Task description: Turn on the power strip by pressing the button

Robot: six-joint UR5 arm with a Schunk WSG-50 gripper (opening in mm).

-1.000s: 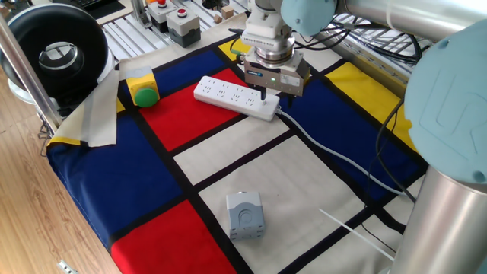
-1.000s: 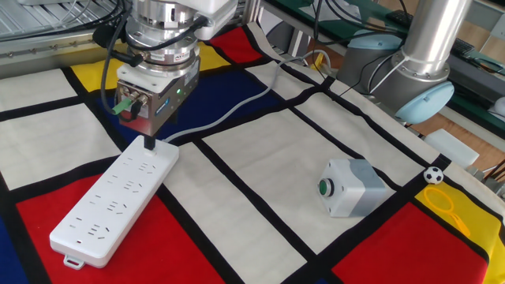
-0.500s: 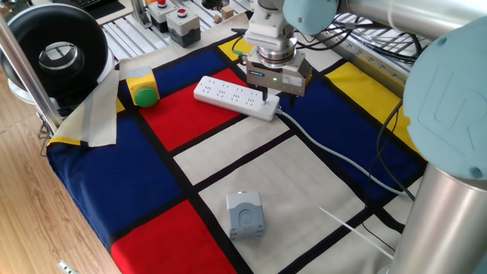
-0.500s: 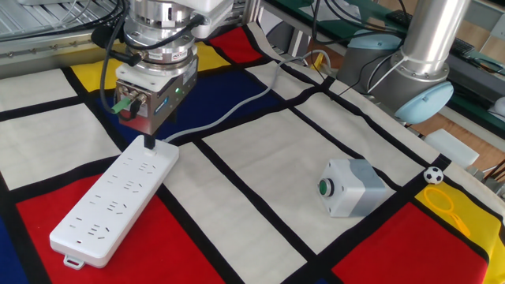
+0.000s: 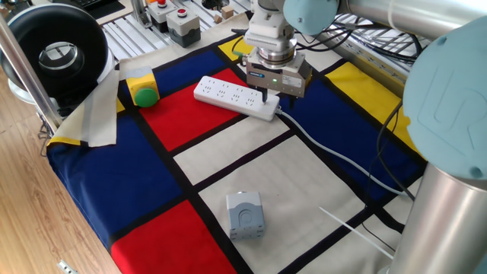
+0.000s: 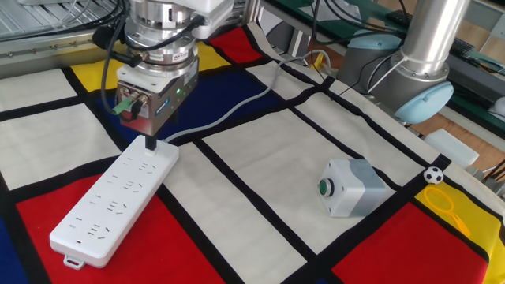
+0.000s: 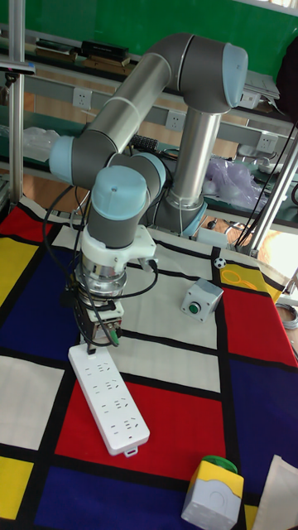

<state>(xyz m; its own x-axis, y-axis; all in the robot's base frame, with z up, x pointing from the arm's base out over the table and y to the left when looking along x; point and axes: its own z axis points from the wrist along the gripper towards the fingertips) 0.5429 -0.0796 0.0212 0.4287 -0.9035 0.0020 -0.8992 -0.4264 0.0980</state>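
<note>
The white power strip (image 5: 234, 97) (image 6: 117, 202) (image 7: 111, 397) lies flat on the red and white squares of the cloth, and its thin white cable (image 6: 230, 113) leaves from the end nearest the arm. My gripper (image 5: 264, 97) (image 6: 150, 144) (image 7: 89, 349) points straight down over that cable end. Its dark fingers stand apart, and the tip of one rests on the strip's face. The button is hidden under the tip.
A small grey box with a green button (image 5: 245, 215) (image 6: 352, 188) (image 7: 201, 300) stands apart on a white square. A green dome button in yellow housing (image 5: 142, 90) (image 7: 213, 490) sits beyond the strip's far end. Red-button boxes (image 5: 183, 23) stand at the table's back.
The gripper body has hardly moved. Its tip stays on the cable end of the strip, and the strip has not moved.
</note>
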